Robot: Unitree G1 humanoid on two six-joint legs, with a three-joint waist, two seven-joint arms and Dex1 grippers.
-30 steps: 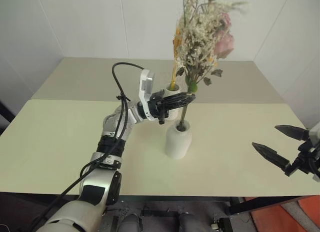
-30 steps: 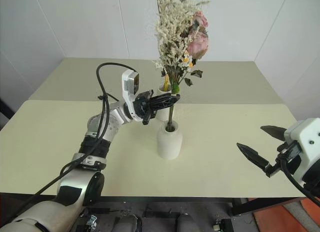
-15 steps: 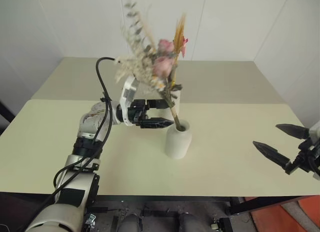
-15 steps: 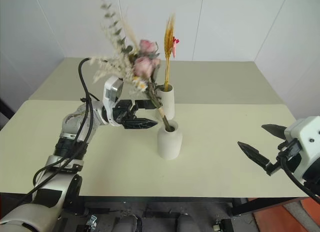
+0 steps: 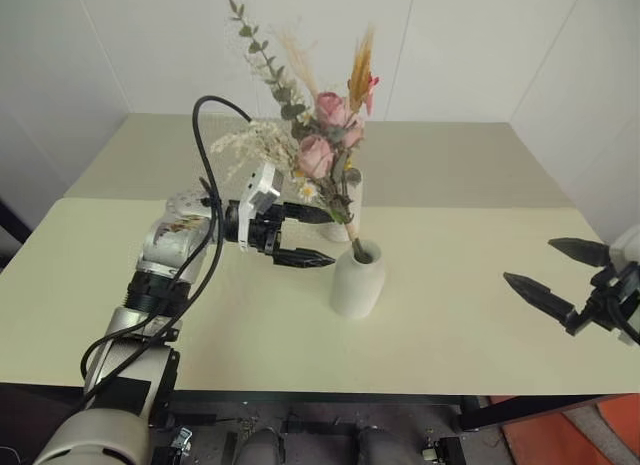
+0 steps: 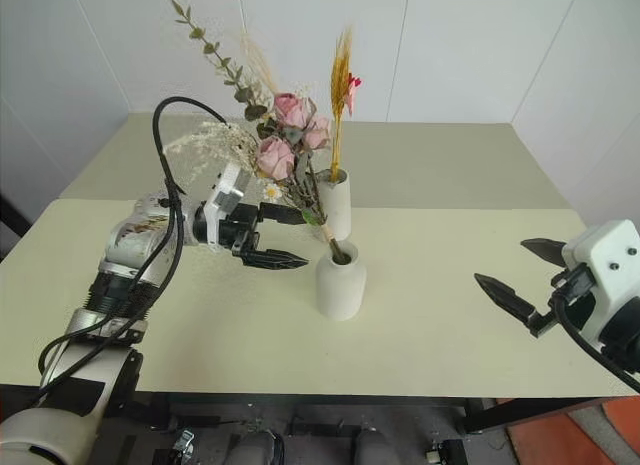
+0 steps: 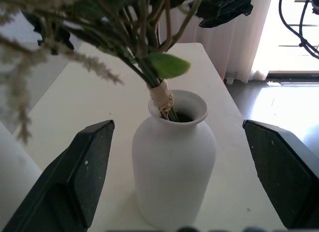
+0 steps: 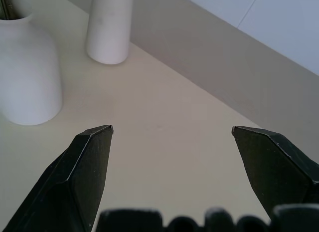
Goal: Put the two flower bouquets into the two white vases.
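Both bunches stand in vases: roses [image 5: 318, 135] in the short vase [image 5: 357, 281], grass sprig [image 5: 359, 70] in the tall vase [image 6: 334, 203]. Left gripper [image 5: 315, 235] and right gripper [image 5: 555, 275] gape empty; next, draw clear.

I count two white vases on my table [image 5: 480, 315]: one short rounded vase [image 5: 357, 278], one taller vase [image 5: 352, 193] just behind it. Two bouquets: one rose bunch [image 5: 318, 150], one golden sprig [image 5: 360, 70].
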